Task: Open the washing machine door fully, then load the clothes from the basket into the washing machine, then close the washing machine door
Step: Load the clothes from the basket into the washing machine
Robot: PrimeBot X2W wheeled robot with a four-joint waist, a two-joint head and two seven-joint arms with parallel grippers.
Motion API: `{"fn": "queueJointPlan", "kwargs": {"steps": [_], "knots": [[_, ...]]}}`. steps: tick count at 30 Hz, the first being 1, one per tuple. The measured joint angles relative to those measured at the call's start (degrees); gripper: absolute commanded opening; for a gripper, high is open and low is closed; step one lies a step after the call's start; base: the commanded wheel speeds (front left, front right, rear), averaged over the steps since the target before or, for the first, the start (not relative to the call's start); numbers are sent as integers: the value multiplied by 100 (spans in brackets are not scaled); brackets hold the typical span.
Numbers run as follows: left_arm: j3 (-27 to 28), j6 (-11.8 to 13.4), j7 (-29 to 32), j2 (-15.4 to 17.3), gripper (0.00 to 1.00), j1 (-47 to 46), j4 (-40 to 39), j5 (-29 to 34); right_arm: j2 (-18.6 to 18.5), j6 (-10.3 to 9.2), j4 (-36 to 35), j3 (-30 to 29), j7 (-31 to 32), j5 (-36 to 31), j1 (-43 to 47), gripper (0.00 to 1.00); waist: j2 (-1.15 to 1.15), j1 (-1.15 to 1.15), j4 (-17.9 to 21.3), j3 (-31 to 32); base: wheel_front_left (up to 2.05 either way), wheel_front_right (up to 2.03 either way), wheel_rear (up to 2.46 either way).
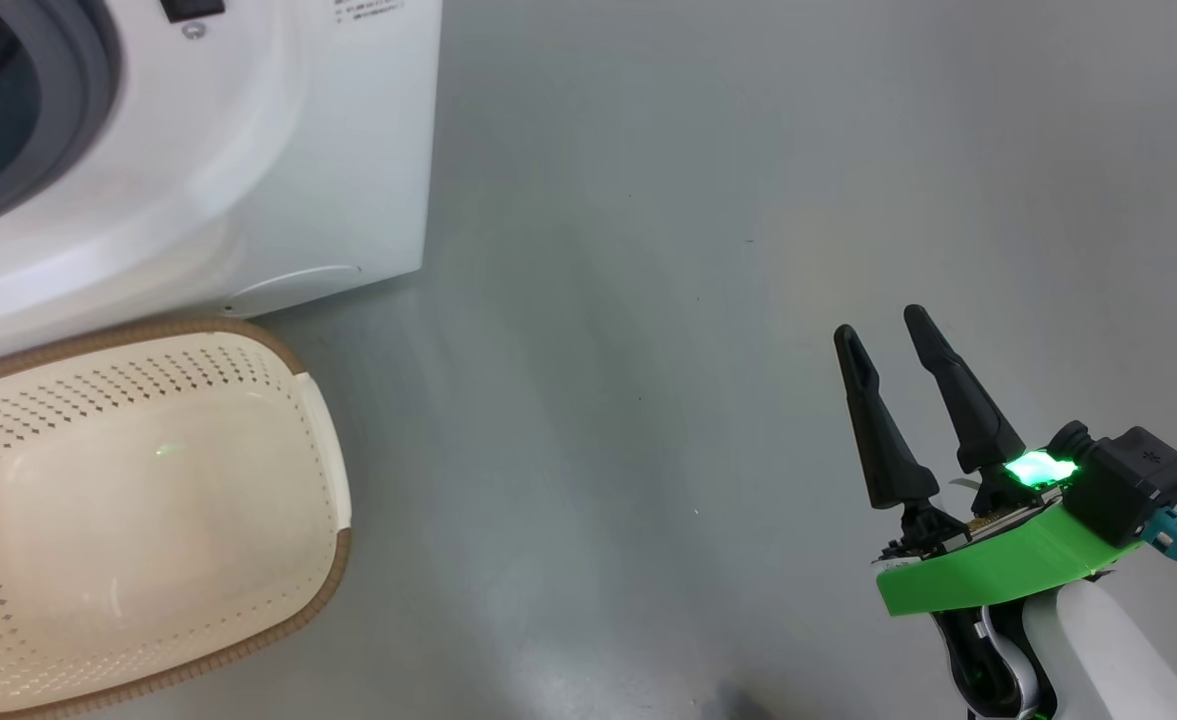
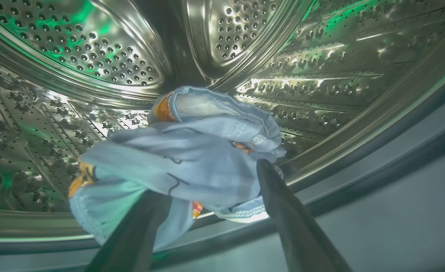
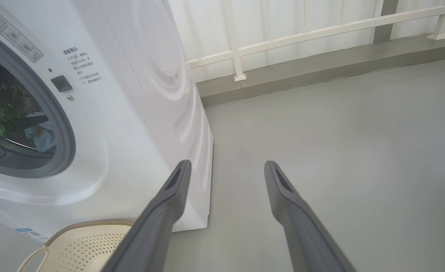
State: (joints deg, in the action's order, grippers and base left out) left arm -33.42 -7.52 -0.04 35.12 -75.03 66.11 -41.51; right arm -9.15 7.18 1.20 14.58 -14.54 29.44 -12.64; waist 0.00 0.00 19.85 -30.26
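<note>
Now, clothes [image 2: 192, 158]: lain as a light blue bundle low in the drum [image 2: 93, 60] of the washing machine [image 1: 248, 150], close to its front lip; loading is judged to be the step in hand.
Left fingers [image 2: 294, 219]: reached inside the drum so that the bundle is set past the grey gasket [image 1: 93, 90]; spread wide, with the cloth draped against both and sagging between them, nothing being pinched (whether a fold is caught on the blurred finger cannot be told).
Right fingers [image 1: 883, 430]: poised well apart from the machine, over bare floor [image 1: 648, 300], presumably so that the opening is left free; spread wide, with nothing held or touched.
Basket [image 1: 178, 330]: set on the floor just before the machine, below the opening, so that the carry is made short; no garment is seen in the part in view.
Remaining: the closing of the door is judged not yet done.
</note>
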Motion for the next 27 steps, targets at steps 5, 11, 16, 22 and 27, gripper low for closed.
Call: {"fn": "queueJointPlan", "kwargs": {"steps": [5,11,16,22,27], "knots": [[-172,0,-249,-15,100,148,-58,-176,-7,0,4,-10,0,0,-2,100,0,0,-34,75,0,0,0],[-320,0,-654,-42,100,460,-132,-374,-15,0,32,-23,0,0,-2,100,0,0,-72,222,0,0,0],[-383,0,-991,-74,100,644,-183,-584,-41,0,60,-35,0,0,-1,100,0,0,-108,371,0,0,0],[-453,0,-1255,-109,100,842,-269,-755,-62,0,92,-68,0,0,1,100,0,0,-166,551,0,0,0],[-442,0,-1378,-212,100,1111,-358,-920,-126,0,123,-163,0,2,10,100,0,0,-232,726,0,0,0]]}}
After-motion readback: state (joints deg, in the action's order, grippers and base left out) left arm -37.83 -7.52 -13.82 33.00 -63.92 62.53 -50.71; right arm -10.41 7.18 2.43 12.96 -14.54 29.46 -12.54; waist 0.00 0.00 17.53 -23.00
